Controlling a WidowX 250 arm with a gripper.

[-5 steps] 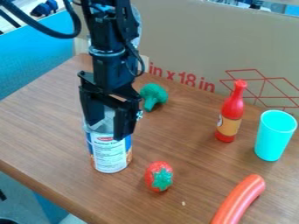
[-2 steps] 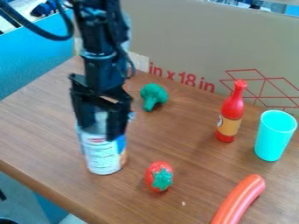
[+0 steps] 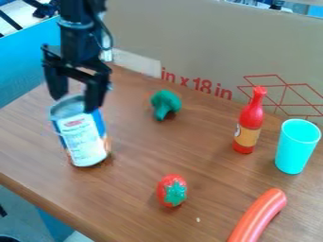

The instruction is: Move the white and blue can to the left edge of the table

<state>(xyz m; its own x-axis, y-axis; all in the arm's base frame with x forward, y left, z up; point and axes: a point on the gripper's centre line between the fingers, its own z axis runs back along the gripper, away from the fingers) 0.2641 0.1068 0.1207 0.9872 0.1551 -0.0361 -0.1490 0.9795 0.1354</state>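
Jaws of my gripper point(image 3: 75, 104) at the tilted can point(image 3: 84, 139), clamped or loose I cannot tell; reach done, upright placement beneath them seemingly left.

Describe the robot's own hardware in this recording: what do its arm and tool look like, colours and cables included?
The arm is black, with a rounded, tube-like lower section and a narrow greyish band around it. A thin black cable curves out along one side. The tool is also black, angular and wider than the arm above it. I can make out no lettering on either.
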